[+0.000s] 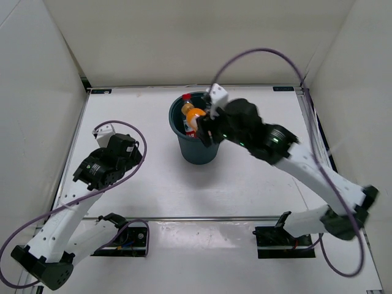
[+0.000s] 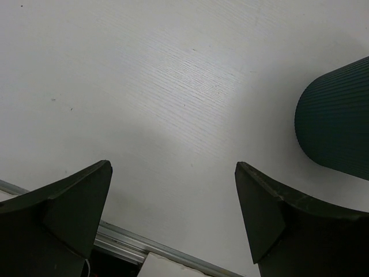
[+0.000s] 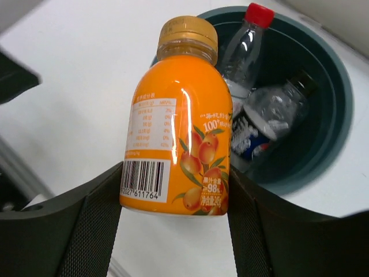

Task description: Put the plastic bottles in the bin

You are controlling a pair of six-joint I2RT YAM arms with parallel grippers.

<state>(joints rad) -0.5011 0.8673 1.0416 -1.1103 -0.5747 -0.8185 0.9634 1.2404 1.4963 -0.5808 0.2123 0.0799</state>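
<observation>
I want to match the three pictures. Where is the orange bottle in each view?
Top external: the orange bottle is in the upper middle, over the mouth of the bin.
Left wrist: the bottle is not in it; only the bin's ribbed wall shows at the right edge.
Right wrist: the bottle is large in the centre, held between the fingers, with the bin's rim behind it.
Shared landmark: the dark green bin.

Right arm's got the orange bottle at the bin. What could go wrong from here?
1. The right end effector grips the orange bottle only near its base, so it may tip or slip.
2. In the wrist view it hangs near the rim of the bin; an early release might bounce it out.
3. The red-capped bottle leans up inside the bin and could deflect it.
</observation>
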